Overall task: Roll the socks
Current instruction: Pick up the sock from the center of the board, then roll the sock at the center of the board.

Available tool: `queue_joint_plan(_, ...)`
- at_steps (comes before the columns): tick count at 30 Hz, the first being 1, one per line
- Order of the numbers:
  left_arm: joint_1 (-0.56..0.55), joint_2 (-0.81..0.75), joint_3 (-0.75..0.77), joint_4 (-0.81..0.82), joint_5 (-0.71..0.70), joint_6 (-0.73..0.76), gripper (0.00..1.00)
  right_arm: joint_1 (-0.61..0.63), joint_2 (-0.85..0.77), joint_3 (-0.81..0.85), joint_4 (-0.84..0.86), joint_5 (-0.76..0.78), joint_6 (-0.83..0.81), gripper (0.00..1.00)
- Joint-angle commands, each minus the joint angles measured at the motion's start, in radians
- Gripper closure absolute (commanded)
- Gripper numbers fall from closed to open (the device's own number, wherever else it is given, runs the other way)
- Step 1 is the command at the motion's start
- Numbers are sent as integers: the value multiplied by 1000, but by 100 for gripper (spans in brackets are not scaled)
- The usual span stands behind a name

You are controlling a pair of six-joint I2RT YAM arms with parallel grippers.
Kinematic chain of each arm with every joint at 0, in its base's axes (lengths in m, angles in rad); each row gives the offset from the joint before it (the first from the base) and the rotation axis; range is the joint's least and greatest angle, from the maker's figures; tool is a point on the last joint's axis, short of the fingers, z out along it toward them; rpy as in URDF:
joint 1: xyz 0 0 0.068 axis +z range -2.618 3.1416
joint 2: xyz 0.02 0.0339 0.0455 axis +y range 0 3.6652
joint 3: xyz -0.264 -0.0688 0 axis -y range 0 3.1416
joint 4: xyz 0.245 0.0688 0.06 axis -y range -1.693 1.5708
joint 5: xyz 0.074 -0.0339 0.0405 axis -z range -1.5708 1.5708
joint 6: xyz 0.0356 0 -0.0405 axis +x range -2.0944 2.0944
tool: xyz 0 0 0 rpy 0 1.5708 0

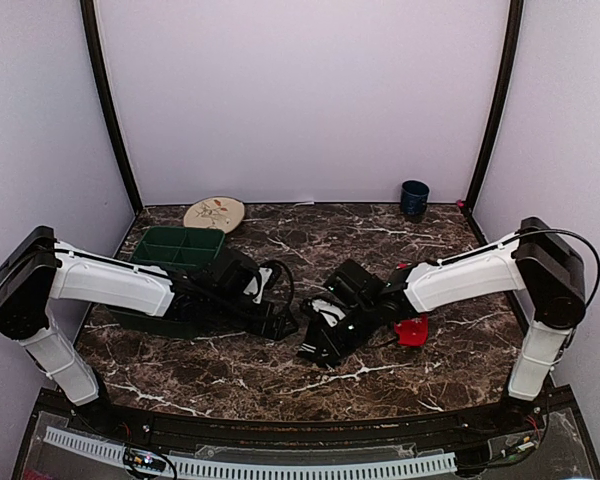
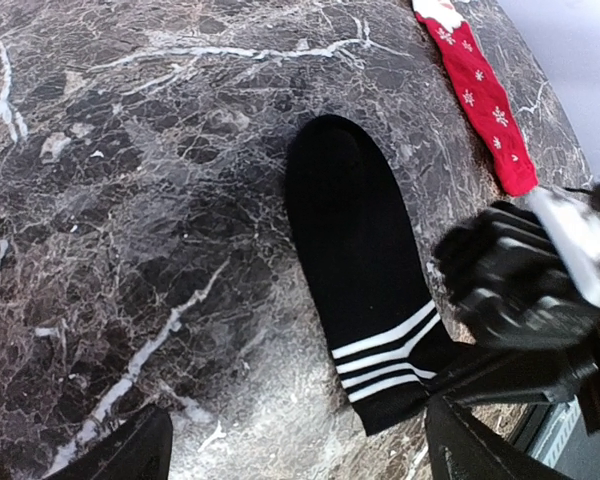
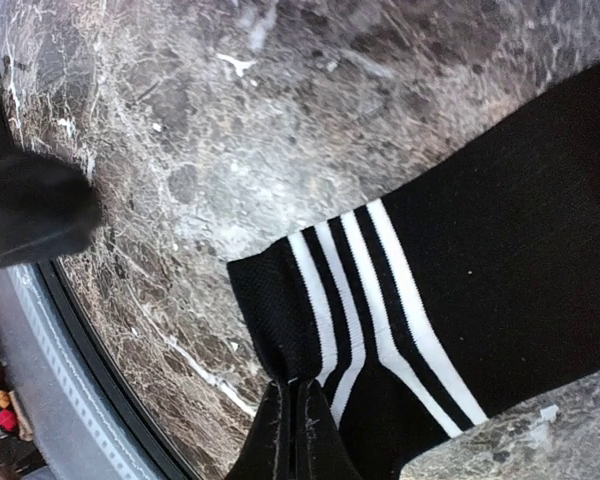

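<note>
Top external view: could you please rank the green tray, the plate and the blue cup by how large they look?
1. green tray, though partly behind the left arm
2. plate
3. blue cup

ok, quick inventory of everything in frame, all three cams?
black fabric sock with white-striped cuff: 1, black, flat mid-table
red fabric sock with white snowflakes: 1, red, flat, apart from the black one, on its right
green compartment tray: 1, green, left side, behind the left arm
round beige plate: 1, beige, back left by the wall
dark blue cup: 1, dark blue, back right
dark marble-pattern table: 1, brown with white veins
left gripper: 1, black, open, left of the black sock
right gripper: 1, black, shut on the striped cuff
</note>
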Motion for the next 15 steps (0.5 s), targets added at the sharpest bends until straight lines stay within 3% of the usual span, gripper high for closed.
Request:
queue_joint_plan(1, 5, -10, -23, 38, 41, 23, 9, -39, 35, 18, 25, -123, 29, 100)
queue_joint_plan(6, 5, -21, -52, 81, 77, 46, 11, -79, 46, 18, 57, -196, 63, 100)
queue_joint_plan(15, 3, -73, -194, 313, 204, 88, 35, -125, 67, 43, 64, -286, 107, 100)
